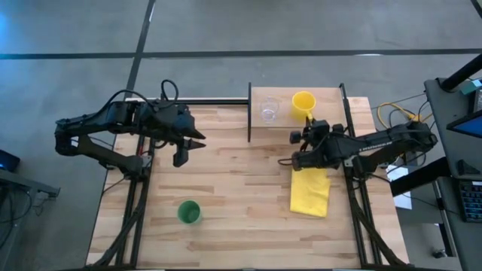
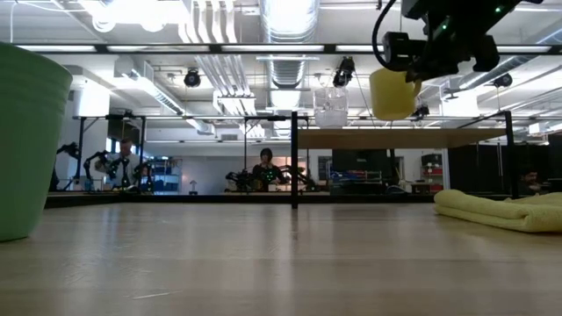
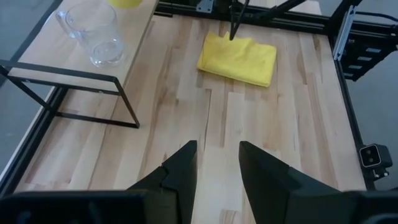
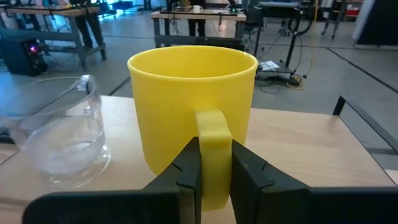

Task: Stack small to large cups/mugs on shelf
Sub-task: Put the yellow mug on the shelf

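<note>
The yellow mug (image 1: 303, 102) is over the right half of the shelf (image 1: 331, 113), its handle toward the near edge, and my right gripper (image 1: 309, 123) is shut on it. The clear cup (image 1: 269, 111) stands upright on the shelf's left half, beside the mug (image 4: 186, 106). The green cup (image 1: 188, 212) stands upright on the tabletop near the near edge; it looms large at the left of the low view (image 2: 26, 140). My left gripper (image 1: 188, 147) hovers open over the tabletop, left of the shelf, touching nothing; its wrist view (image 3: 217, 168) looks out at the shelf. My right gripper (image 4: 216, 171) pinches the yellow mug's handle (image 4: 213, 134) between its two fingers. They come roughly level from the table's near side, one on each flat side of the handle. The mug stays upright; in the low view its base (image 2: 392, 114) shows slightly above the shelf board (image 2: 378, 138).
A folded yellow cloth (image 1: 310, 192) lies on the tabletop to the right, near side of the shelf. The shelf's black uprights (image 1: 249, 113) stand at its sides. Bare wood lies between the green cup and the shelf. People and benches show in the room behind.
</note>
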